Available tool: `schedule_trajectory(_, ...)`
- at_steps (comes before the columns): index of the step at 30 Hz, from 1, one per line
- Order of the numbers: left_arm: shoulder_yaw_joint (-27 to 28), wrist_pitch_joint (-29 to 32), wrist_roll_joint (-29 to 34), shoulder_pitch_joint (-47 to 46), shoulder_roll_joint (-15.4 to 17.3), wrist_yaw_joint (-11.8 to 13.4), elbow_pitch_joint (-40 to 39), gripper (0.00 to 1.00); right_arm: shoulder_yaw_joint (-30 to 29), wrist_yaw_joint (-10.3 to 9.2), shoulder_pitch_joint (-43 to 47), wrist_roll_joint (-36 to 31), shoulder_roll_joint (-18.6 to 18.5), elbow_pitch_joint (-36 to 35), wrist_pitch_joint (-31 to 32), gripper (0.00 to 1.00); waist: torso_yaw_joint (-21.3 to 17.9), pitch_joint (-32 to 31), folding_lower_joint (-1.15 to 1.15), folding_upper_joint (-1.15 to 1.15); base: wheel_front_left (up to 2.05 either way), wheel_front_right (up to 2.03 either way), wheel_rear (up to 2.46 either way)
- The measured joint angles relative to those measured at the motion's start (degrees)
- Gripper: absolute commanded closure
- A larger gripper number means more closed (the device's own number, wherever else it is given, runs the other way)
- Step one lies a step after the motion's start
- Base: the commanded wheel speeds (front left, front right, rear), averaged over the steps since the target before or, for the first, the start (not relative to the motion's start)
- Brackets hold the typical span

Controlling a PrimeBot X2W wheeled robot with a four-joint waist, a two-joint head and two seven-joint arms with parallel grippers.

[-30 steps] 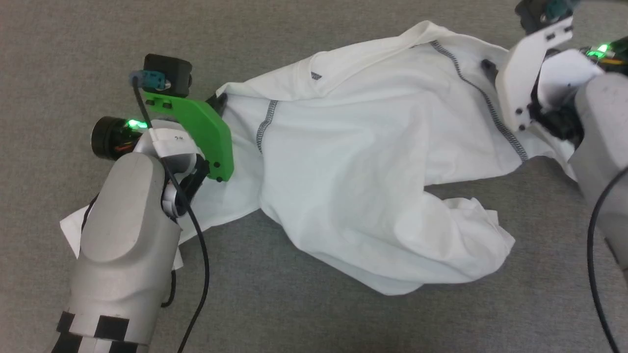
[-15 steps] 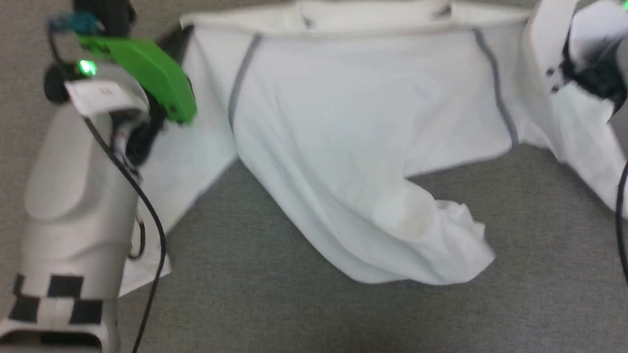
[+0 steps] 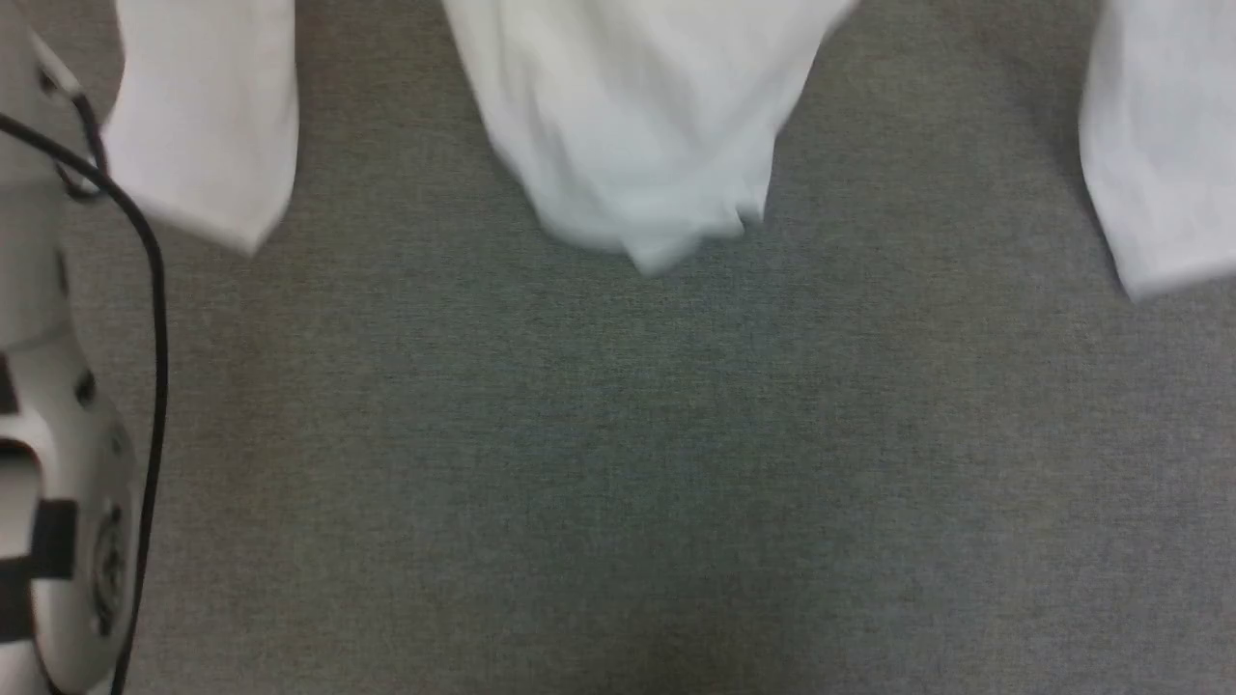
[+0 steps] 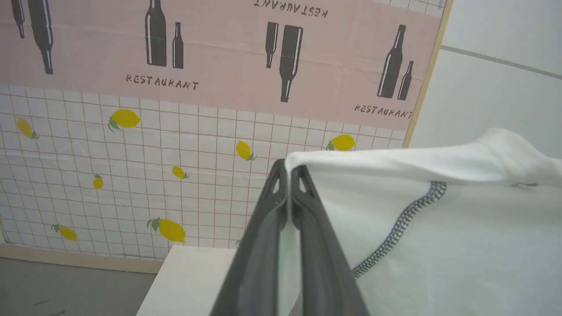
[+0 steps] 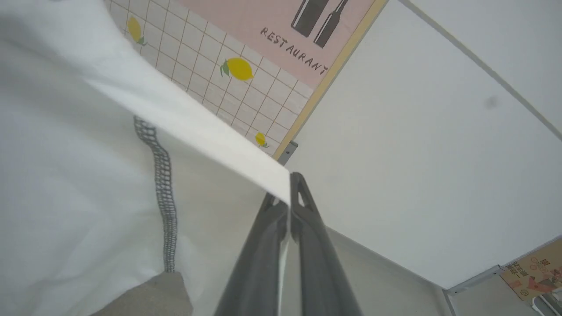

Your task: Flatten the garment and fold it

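The thin white T-shirt with dark grey stitched seams (image 4: 439, 245) is held up by a folded upper edge stretched between the two grippers. One end of that edge is clamped in the closed left gripper (image 4: 288, 169), the other end in the closed right gripper (image 5: 290, 186). In the head view, three white portions are seen hanging over the grey carpeted floor (image 3: 618, 463); whether the lowest tip touches it cannot be told.

You have grey carpet (image 3: 618, 463) across the lower head view; in the left wrist view, a lemon-and-bottle wall sheet (image 4: 131, 131) upper left, a white box (image 4: 189, 281) bottom left.
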Motion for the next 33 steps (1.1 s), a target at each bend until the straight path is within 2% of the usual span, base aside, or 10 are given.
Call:
schedule_trajectory(5, 1.5, -5.0, 1.5, -7.6, 0.1, 2.3, 0.1, 1.0, -4.7, 0.02, -6.5, -6.1, 2.2, -0.7, -6.3, 1.0, -1.2, 1.2, 0.0, 0.0, 0.0, 0.0, 0.0)
schedule_trajectory(8, 2.2, -7.8, 1.8, -10.6, 0.2, 2.8, 0.6, 1.0, -6.5, 0.03, -8.8, -8.9, 3.4, -0.7, -9.8, 1.0, -1.8, 1.6, 0.0, 0.0, 0.0, 0.0, 0.0)
schedule_trajectory(11, 2.3, -8.9, 1.8, -11.3, 0.6, 2.6, 1.8, 1.0, -6.9, 0.03, -9.3, -10.2, 4.3, 0.1, -12.6, 1.0, -2.1, 1.9, 0.0, 0.0, 0.0, 0.0, 0.0)
schedule_trajectory(15, 0.9, -8.7, 2.0, -8.4, 1.7, 0.9, 4.7, 1.0, -5.8, 0.03, -7.1, -9.4, 4.6, 2.7, -15.0, 1.0, -1.8, 1.9, -0.01, 0.0, 0.0, 0.0, 0.0)
schedule_trajectory(20, -2.7, -6.6, 3.4, 2.6, 3.8, -2.3, 9.3, 1.0, -1.2, 0.02, 5.2, -4.5, 4.2, 4.4, -17.2, 1.0, -1.7, 1.1, 0.0, 0.0, 0.0, 0.0, 0.0)
schedule_trajectory(24, -5.2, -3.3, 3.4, 12.7, 4.3, -4.8, 12.2, 1.0, 3.5, 0.01, 17.4, 2.3, 3.0, 4.2, -17.6, 1.0, -1.6, -0.2, 0.0, 0.0, 0.0, 0.0, 0.0)
schedule_trajectory(28, -6.2, 0.4, 0.9, 23.4, 4.3, -6.3, 11.8, 1.0, 5.8, 0.0, 29.7, 9.5, 1.1, 0.2, -16.3, 1.0, -1.4, -2.3, 0.0, 0.0, 0.0, 0.0, 0.0)
schedule_trajectory(33, -6.5, 5.0, -3.6, 37.1, 3.8, -7.2, 7.5, 1.0, 5.1, 0.0, 44.5, 16.1, -1.5, -7.3, -12.0, 1.0, -1.3, -6.0, -0.01, 0.0, 0.0, 0.0, 0.0)
